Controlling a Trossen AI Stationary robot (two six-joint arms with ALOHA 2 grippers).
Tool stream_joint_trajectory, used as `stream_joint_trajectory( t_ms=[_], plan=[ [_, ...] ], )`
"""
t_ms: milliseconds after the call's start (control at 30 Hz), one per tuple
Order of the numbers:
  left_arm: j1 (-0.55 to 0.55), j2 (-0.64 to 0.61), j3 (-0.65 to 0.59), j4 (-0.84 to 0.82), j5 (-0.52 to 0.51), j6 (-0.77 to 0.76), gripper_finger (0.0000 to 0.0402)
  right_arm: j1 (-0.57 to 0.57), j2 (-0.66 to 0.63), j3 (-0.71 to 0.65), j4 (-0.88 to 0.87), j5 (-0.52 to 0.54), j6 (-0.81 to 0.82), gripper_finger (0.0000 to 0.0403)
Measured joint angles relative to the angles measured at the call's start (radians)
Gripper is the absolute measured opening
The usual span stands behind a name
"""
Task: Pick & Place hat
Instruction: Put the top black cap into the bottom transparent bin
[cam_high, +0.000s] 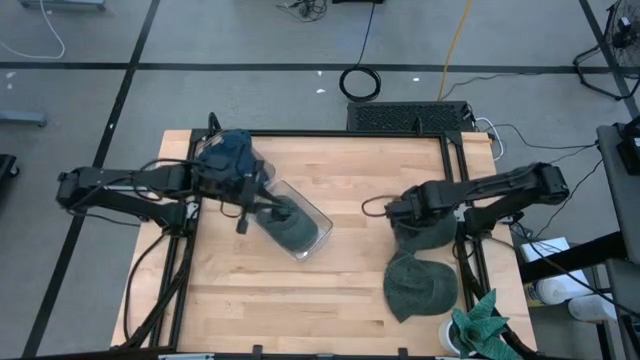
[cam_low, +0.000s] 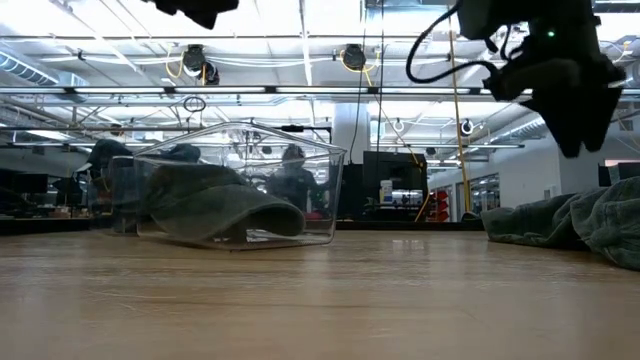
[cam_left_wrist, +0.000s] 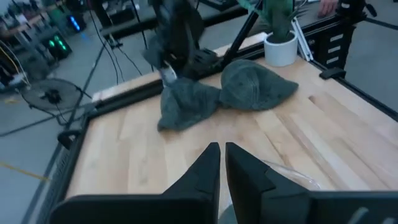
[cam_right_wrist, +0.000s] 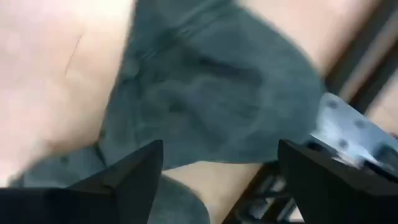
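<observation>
The table (cam_high: 340, 300) is light wood in a black frame. No brand, label or writing can be read on any item.

A clear bin (cam_high: 292, 222) lies tilted on the left half of the table. One dark green hat (cam_low: 215, 210) is inside it.

Two further hats lie at the right side of the table. One hat (cam_high: 420, 284) lies flat near the front edge. The other hat (cam_high: 425, 235) is bunched just behind it, touching it, next to the frame.

A blue cloth (cam_high: 228, 152) sits at the left arm's wrist, by the rear left corner.

A white pot (cam_left_wrist: 281, 48) with a green plant (cam_high: 482, 320) stands at the front right corner, just beside the flat hat.

Left pincer (cam_left_wrist: 221, 163): over the bin, fingers together, nothing between them.

Right pincer (cam_right_wrist: 221, 165): directly above the bunched hat, fingers spread wide, clear of the fabric.
</observation>
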Motion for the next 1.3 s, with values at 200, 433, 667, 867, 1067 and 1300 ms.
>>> stream_joint_trajectory(
  t_ms=[200, 433, 667, 867, 1067, 1300],
  plan=[
    [0.0, -0.058, 0.001, -0.073, 0.0, -0.013, 0.0035, 0.066, 0.001, -0.122, 0.265, -0.129, -0.203, 0.0302],
    [0.0, -0.047, 0.001, -0.068, 0.0, -0.037, 0.0035, 0.082, 0.0, -0.175, 0.265, -0.112, -0.243, 0.0302],
    [0.0, -0.009, 0.0, -0.061, -0.004, -0.038, 0.0035, 0.081, 0.0, -0.224, 0.261, -0.069, -0.245, 0.0302],
    [0.0, -0.001, 0.0, -0.059, -0.004, -0.038, 0.0035, 0.081, 0.0, -0.24, 0.283, -0.07, -0.273, 0.0286],
    [0.0, -0.001, 0.0, -0.06, -0.004, -0.044, 0.0035, 0.081, 0.0, -0.24, 0.309, -0.071, -0.279, 0.0233],
    [0.0, -0.001, 0.0, -0.071, -0.004, -0.048, 0.0035, 0.081, 0.0, -0.24, 0.336, -0.071, -0.279, 0.0155]
  ],
)
